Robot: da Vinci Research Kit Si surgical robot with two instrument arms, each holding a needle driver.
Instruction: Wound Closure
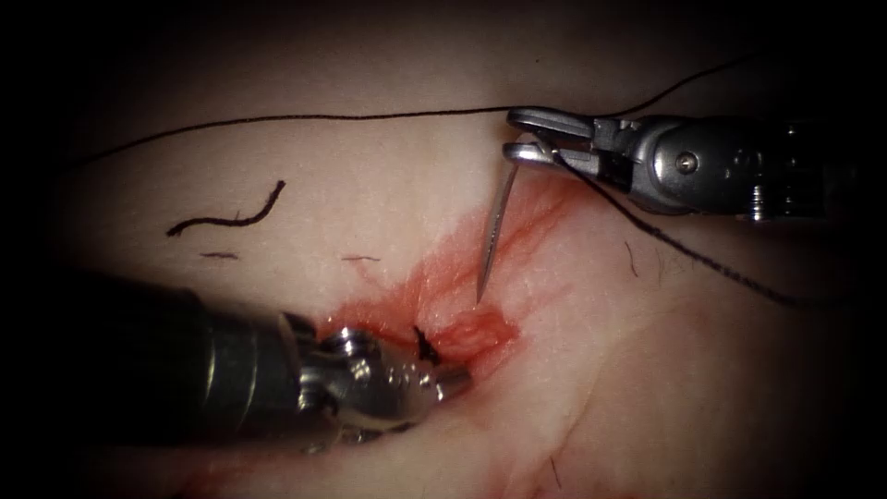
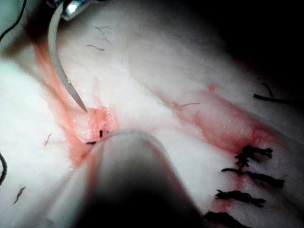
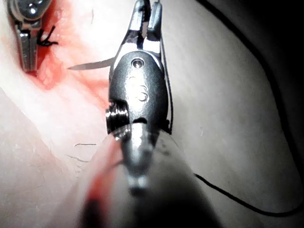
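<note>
Right silver needle driver point(image 1: 519, 135) at upper right clamping the curved steel needle point(image 1: 492, 234) near its tail, tip hanging free just above the pale, red-stained tissue point(image 1: 647, 351), black thread point(image 1: 305, 117) trailing right, left metal tool point(image 1: 443, 381) at lower centre, closed, pressing beside the cut point(image 1: 453, 328).

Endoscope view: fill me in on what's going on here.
The right claw is shut on the needle near its thread end; the point hangs just above the red-stained cut, not in the tissue. Thread trails from the needle across the tissue. The left claw rests shut at the cut beside a dark knot, seemingly holding nothing. A cut thread piece lies to the left.
</note>
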